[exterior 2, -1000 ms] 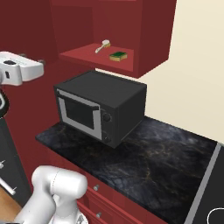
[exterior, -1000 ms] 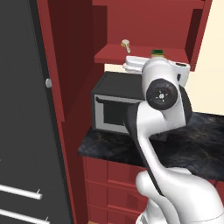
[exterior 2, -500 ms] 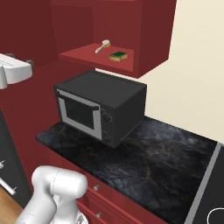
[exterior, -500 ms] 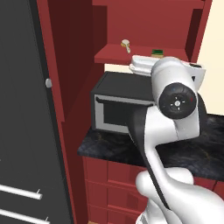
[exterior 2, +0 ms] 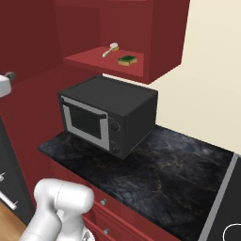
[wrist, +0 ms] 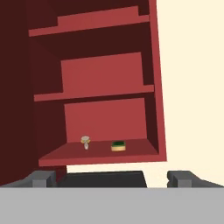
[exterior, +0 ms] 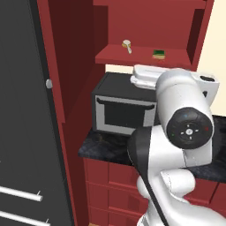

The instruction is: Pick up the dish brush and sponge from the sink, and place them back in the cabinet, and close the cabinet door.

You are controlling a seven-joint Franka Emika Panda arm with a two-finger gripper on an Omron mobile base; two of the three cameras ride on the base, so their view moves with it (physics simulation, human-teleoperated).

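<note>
Swinging off to the left edge of the right base view, my arm has cleared the front of the cabinet (exterior 2: 141,42) over the last second, and in the left base view its big white elbow now sits lower and further right, so the shelf is no longer blocked; the brush and sponge have not shifted.

Both task items lie on the cabinet's lowest shelf (exterior: 132,56). I see the dish brush (exterior: 127,45) towards the shelf's left half, round head up, handle pointing towards the shelf's front edge. I see the sponge (exterior: 159,54) to its right, apart from the brush, green face up with the yellowish layer beneath.

From the hand view, the pincer (wrist: 113,178) is spread wide with nothing between its fingertips (wrist: 41,178). The brush and sponge sit above and beyond it, well apart from it, the sponge roughly on the pincer's centre line and the brush a little left of that. The top of the microwave (exterior 2: 110,113) lies between the pincer and the shelf.

That microwave stands on the dark marbled tabletop (exterior 2: 179,174) directly below the cabinet. The cabinet door (exterior: 66,62) stands swung out to the left of the shelf, leaving the cabinet open. Left of the door, I see the dark grey refrigerator (exterior: 22,123) with its silver handles.
</note>
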